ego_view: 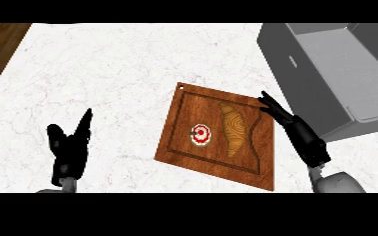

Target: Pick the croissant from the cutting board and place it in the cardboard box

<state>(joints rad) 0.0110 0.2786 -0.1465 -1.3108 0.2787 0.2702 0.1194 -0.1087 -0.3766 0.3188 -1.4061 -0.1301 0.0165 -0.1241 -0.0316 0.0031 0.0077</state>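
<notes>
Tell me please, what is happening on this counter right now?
A robot is about to move a croissant from the wooden board into the grey box at the upper right. The croissant lies on the board, untouched, beside a small red and white thing. The right hand is open, fingers over the board's right edge near the croissant. The left hand rests open at the lower left, holding nothing.

A golden-brown croissant (235, 130) lies on the tilted wooden cutting board (181, 145) beside a small red-and-white round item (200, 134). The black right hand (295, 127) hovers open-fingered at the board's right edge, near the grey cardboard box (325, 75). The black left hand (70, 147) rests, fingers up, over the white marble counter (103, 75).
</notes>
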